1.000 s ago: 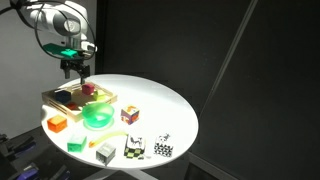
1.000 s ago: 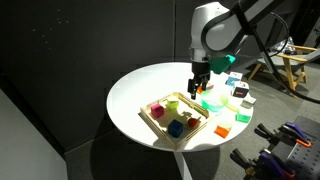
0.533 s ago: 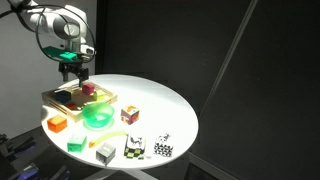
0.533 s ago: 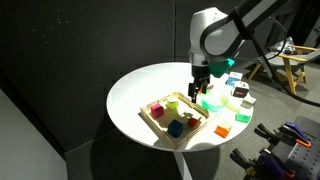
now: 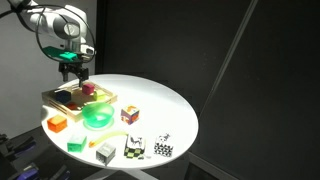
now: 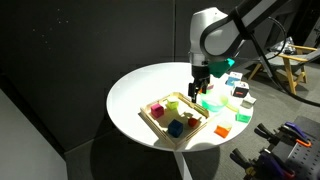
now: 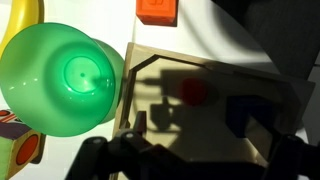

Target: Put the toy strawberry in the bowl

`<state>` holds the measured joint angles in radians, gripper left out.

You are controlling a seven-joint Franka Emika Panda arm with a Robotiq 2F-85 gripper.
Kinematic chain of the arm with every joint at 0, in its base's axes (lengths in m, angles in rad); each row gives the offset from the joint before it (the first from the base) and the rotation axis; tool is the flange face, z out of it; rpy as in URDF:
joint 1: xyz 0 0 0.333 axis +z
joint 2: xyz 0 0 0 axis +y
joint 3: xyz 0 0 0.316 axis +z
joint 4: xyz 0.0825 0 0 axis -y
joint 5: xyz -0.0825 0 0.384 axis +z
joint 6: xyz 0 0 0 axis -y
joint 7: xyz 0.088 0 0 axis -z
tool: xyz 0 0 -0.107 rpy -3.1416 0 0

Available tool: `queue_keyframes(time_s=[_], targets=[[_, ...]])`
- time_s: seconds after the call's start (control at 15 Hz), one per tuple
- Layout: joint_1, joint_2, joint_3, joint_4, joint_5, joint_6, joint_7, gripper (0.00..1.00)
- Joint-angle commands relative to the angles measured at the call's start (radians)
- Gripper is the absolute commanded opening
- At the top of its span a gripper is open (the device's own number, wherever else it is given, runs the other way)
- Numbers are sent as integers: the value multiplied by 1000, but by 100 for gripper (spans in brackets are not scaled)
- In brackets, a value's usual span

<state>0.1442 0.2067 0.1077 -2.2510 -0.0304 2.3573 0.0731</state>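
Note:
The toy strawberry [image 7: 193,92] is a small red rounded toy lying in shadow inside the wooden tray [image 7: 215,68]. It also shows as a red piece in an exterior view [image 5: 87,89]. The bright green bowl [image 7: 65,80] stands upright and empty just beside the tray, and shows in both exterior views [image 5: 97,118] [image 6: 209,101]. My gripper [image 7: 190,160] hangs above the tray, open and empty, with its dark fingers spread at the bottom of the wrist view. It is also seen in both exterior views [image 5: 73,70] [image 6: 200,88].
The tray also holds a dark blue block [image 7: 245,112] and a yellow-green piece [image 6: 175,103]. An orange block [image 7: 158,9] and a yellow toy [image 7: 22,25] lie near the bowl. A flat green block [image 5: 75,144] and patterned cubes [image 5: 133,148] sit near the round table's edge [image 5: 185,130].
The gripper has shifted very slightly above the tray. Nothing else has moved.

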Motion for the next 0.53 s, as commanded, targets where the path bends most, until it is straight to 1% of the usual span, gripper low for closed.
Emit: queue_keyframes(time_s=[0.0, 0.47], targets=[[2, 20, -2, 2, -20, 32, 10, 100], [10, 104, -6, 19, -44, 121, 11, 100]])
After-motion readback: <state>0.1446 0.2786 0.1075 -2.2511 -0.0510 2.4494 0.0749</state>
